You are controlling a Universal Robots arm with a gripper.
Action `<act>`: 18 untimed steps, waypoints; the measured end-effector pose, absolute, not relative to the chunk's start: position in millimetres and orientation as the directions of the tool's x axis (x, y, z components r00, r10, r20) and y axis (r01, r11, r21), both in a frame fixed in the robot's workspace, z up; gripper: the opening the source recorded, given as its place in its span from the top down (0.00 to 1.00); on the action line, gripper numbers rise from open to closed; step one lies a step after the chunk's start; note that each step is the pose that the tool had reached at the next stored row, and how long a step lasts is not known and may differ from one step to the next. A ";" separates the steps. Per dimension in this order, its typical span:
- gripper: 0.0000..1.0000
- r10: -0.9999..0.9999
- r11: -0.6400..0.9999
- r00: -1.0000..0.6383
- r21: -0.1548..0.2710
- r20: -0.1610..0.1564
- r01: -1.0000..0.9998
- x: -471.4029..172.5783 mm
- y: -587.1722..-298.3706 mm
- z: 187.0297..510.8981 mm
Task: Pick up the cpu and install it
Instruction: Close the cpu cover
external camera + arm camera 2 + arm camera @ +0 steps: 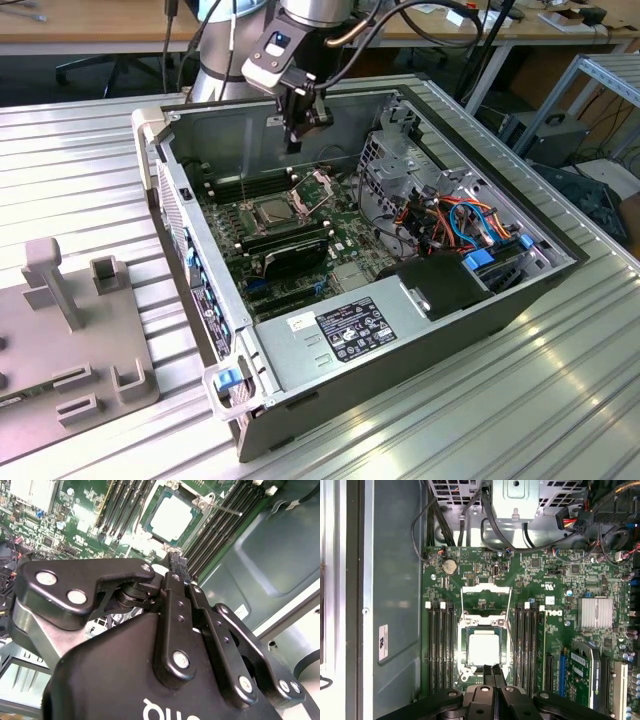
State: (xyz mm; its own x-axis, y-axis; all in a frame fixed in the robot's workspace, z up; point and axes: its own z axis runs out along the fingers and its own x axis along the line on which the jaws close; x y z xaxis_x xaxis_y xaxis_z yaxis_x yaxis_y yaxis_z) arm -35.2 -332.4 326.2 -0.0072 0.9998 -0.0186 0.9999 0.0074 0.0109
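The cpu (pixel 484 649) is a silver-grey square lying flat in the motherboard socket, and it also shows in the second wrist view (pixel 172 516) and in the exterior view (pixel 272 210). The socket's hinged metal plate (pixel 485 594) stands swung open beside it. My gripper (pixel 493 674) hangs above the board near the socket's edge, its black fingers (pixel 175 565) pressed together with nothing between them. In the exterior view the gripper (pixel 293 142) hovers inside the open computer case, clear of the board.
Black memory slots (pixel 441 645) flank the socket on both sides. A silver heatsink (pixel 595 613), drive cage (pixel 395 150), coloured cables (pixel 455 220) and the power supply (pixel 345 330) fill the case (pixel 170 150). A grey fixture (pixel 70 330) sits on the ribbed table at the exterior view's left.
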 end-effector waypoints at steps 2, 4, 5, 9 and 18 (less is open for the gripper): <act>0.89 1.000 0.007 -0.007 0.011 -0.018 1.000 -28.5 -332.4 326.2; 0.89 1.000 0.007 -0.007 0.011 -0.018 1.000 -12.9 -332.4 325.0; 0.89 1.000 0.007 -0.007 0.010 -0.019 1.000 -6.4 -332.4 324.2; 0.89 1.000 0.007 -0.007 0.007 -0.019 1.000 14.0 -332.4 320.5; 0.89 1.000 0.008 -0.008 -0.004 -0.019 1.000 52.3 -332.4 308.9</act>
State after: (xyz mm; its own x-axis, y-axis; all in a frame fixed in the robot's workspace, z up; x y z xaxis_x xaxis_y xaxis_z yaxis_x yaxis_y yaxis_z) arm 52.3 -332.4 308.9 -0.0076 0.9998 -0.0192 1.0000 0.0076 -0.0037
